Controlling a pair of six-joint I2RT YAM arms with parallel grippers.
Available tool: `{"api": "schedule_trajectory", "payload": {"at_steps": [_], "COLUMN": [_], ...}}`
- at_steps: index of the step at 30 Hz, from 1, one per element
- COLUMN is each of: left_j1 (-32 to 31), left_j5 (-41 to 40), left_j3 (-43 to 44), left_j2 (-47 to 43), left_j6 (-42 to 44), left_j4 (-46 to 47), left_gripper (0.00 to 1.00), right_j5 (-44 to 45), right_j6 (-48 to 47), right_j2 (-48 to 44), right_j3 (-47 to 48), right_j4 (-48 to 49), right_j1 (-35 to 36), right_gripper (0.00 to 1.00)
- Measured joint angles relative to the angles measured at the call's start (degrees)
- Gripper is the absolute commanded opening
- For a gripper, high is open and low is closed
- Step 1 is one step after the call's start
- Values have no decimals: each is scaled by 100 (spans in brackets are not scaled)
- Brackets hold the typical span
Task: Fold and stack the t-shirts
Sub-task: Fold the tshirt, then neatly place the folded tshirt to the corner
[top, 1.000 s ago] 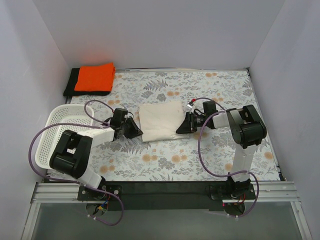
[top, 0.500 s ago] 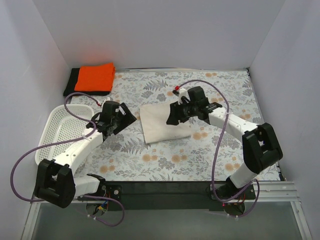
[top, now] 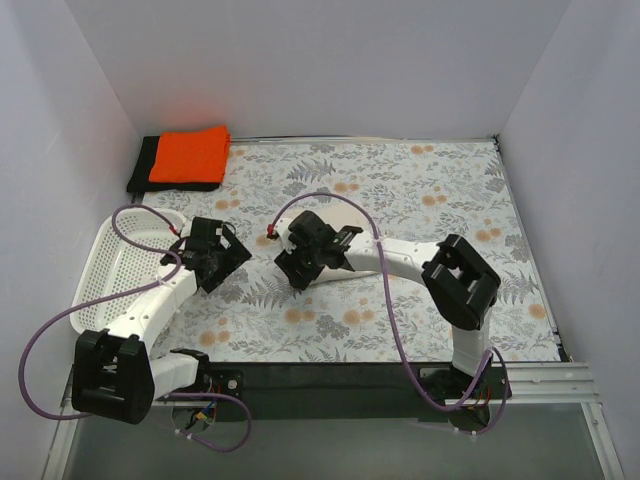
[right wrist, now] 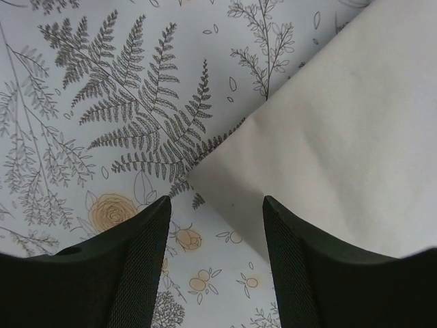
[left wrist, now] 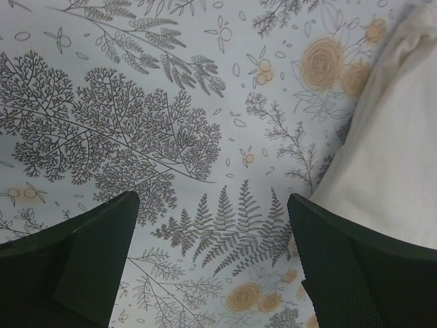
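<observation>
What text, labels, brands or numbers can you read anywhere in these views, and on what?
None readable. The cream t-shirt, orange t-shirt, black t-shirt, white basket and floral tablecloth carry no visible lettering.

A folded shirt (right wrist: pixel 341 123) is laid at the middle of the tabletop (top: pixel 450 190); two stacked shirts (top: pixel 190 155) are set behind the basket (top: pixel 110 270).

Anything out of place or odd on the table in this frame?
Nothing damaged or spilled. The folded cream t-shirt lies mid-table, apart from the orange t-shirt stacked on the black t-shirt in the far left corner.
</observation>
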Motion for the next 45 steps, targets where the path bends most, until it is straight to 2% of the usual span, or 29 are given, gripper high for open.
{"api": "schedule_trajectory", "payload": {"at_steps": [6,10,12,15,19,26,33,39,45], "left_j1": [24,24,24,24,24,50,50,39,-157], "left_j5": [144,254,321,428,573,1226,2037,2555,2660], "left_j3": [-262,-350,-393,-409,-409,-389,-164,-96,24], "left_j2": [-2,-2,0,31,116,254,1137,1696,2439], "left_j6": [-42,-63,-66,-81,-107,-310,-772,-1224,-1598], "left_j4": [-63,-33,9,57,168,855,1725,2533,3248], "left_gripper": [84,84,85,87,94,96,98,98,98], "right_j5": [363,774,1051,1508,1685,1141,675,422,212], "right_j6": [-308,-544,-647,-804,-831,-560,-133,114,271], "right_j2": [535,669,745,782,776,490,-345,-428,-428], "right_j3": [184,264,302,330,334,293,-63,-243,-356], "right_j4": [-105,-118,-116,-109,-98,-184,70,284,306], "right_j1": [323,498,575,651,658,358,-26,-138,-199], "right_gripper": [52,46,37,2,1,1,1,1,1]}}
